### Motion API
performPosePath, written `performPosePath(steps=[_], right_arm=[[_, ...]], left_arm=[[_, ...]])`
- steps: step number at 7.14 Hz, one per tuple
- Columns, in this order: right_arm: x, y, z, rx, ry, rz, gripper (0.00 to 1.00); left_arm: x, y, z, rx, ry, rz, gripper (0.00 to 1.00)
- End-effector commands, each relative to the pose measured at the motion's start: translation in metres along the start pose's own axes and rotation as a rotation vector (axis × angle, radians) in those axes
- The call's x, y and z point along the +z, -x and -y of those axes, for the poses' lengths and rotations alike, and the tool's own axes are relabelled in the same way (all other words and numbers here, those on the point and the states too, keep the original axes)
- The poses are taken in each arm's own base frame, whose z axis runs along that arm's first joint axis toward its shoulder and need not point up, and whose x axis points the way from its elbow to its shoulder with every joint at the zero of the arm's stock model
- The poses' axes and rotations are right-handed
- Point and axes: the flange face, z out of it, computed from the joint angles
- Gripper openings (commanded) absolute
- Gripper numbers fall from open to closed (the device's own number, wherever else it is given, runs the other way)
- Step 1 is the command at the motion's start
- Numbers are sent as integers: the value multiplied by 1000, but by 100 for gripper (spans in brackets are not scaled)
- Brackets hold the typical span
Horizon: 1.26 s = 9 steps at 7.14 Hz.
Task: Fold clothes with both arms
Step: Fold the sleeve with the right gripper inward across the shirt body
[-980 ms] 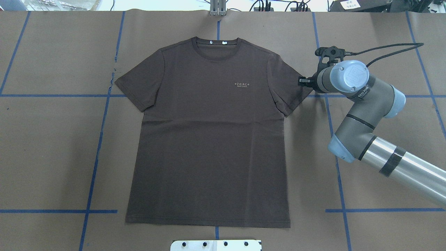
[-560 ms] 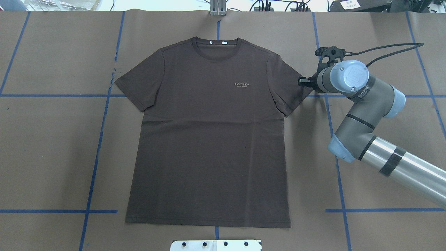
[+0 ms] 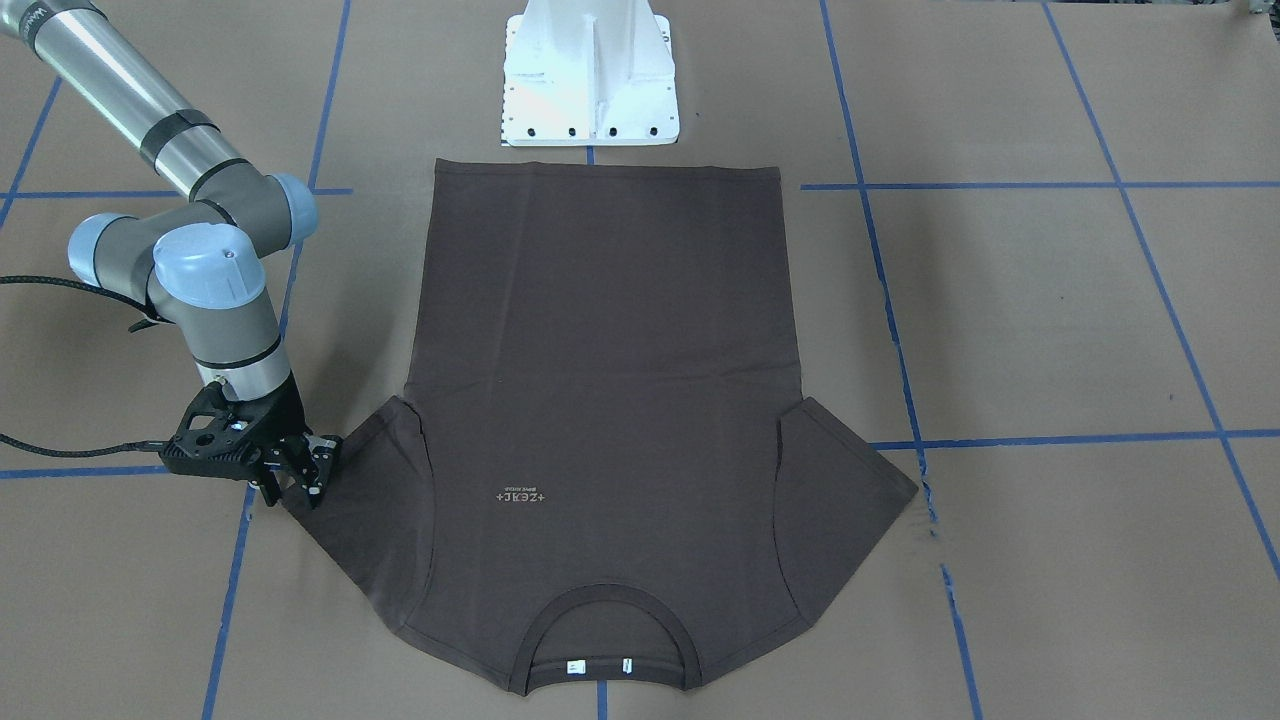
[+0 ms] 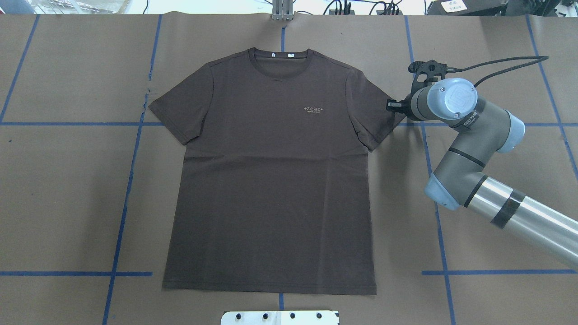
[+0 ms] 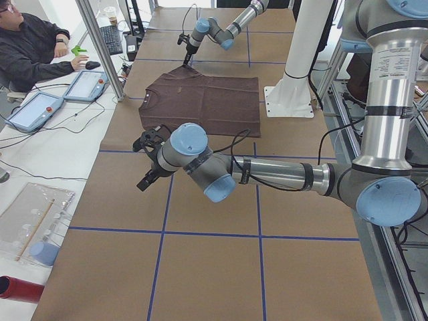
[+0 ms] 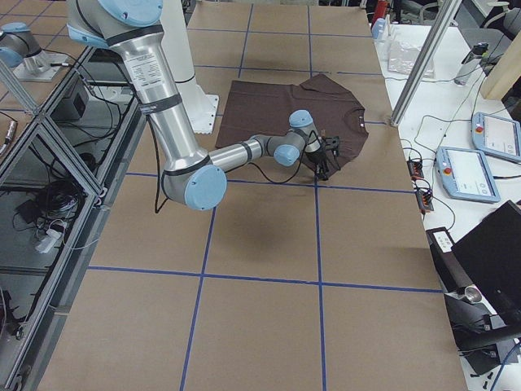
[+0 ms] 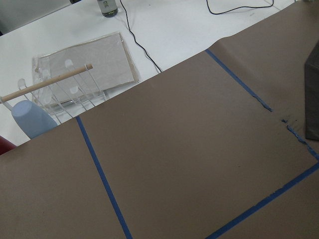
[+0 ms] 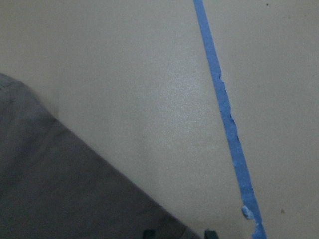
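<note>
The dark brown T-shirt (image 4: 271,180) lies flat and face up on the brown paper, collar away from the robot's base (image 3: 600,350). My right gripper (image 4: 391,105) is down at the outer tip of the shirt's right sleeve (image 3: 295,485). In the right wrist view its fingertips (image 8: 148,232) stand apart, open, with the sleeve's edge (image 8: 60,189) running in between them. My left gripper (image 5: 147,175) hovers over bare paper well off the shirt's left side. It shows only in the exterior left view, so I cannot tell whether it is open. The left wrist view catches just a sliver of shirt (image 7: 313,99).
The white base pedestal (image 3: 590,80) stands just behind the shirt's hem. Blue tape lines (image 4: 131,171) grid the paper. Past the table's far edge are a seated person (image 5: 33,47), tablets (image 5: 85,85), a metal post (image 5: 100,47) and a clear rack with a blue cup (image 7: 30,119).
</note>
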Motion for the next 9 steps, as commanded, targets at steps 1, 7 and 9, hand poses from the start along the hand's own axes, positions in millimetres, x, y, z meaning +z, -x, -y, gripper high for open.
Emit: performPosePath(steps=[1, 7, 9], right_arm=[[-1, 2, 1, 6, -1, 2, 0], [-64, 160, 27, 79, -23, -10, 0], [-58, 204, 9, 113, -37, -19, 0]], left_arm=[[0, 0, 0, 1, -1, -1, 100], [0, 0, 0, 1, -1, -1, 100], [0, 0, 0, 1, -1, -1, 100]])
